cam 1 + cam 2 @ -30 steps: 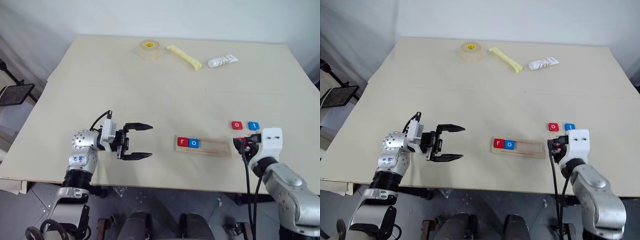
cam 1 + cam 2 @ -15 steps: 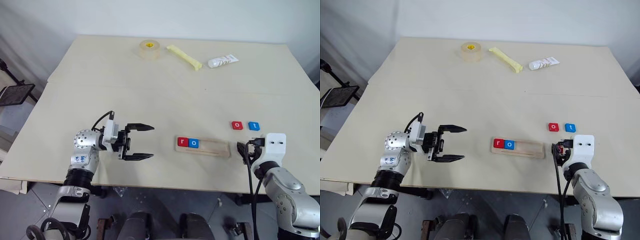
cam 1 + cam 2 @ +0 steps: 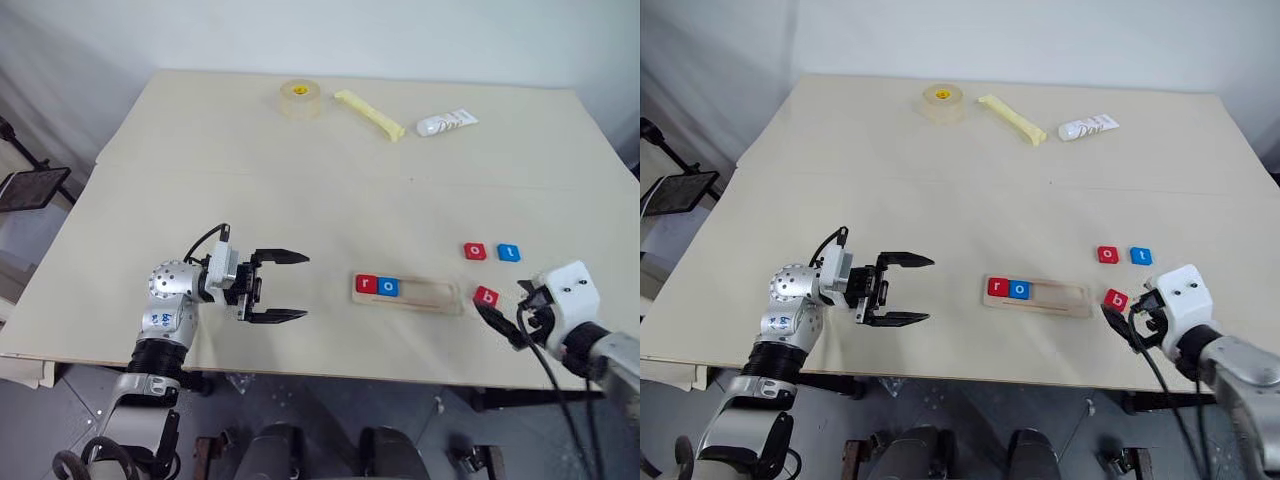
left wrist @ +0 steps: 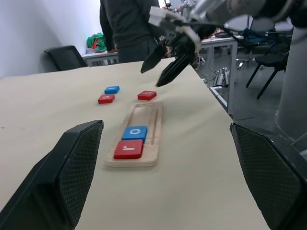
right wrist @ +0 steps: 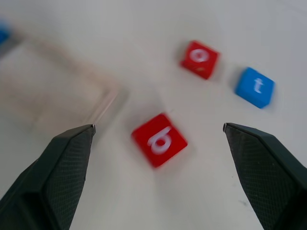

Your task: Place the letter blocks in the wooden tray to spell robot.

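On the beige table point(image 4: 201, 158) lay a long light-wood tray point(image 4: 139, 136) holding a red r tile point(image 4: 128, 149) touching a blue o tile point(image 4: 135, 132). Beyond it lay two red tiles point(image 4: 106, 98) point(image 4: 147, 95) and a blue tile point(image 4: 112, 89); the right gripper point(image 4: 162, 67) hovered open.

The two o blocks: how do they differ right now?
The blue o sits inside the tray, second slot, touching the red r. The red o lies loose on the table beyond the tray's right end, beside the blue t with a gap between them. They differ in colour, one blue and one red. Both are flat square tiles lying face up with a white o.
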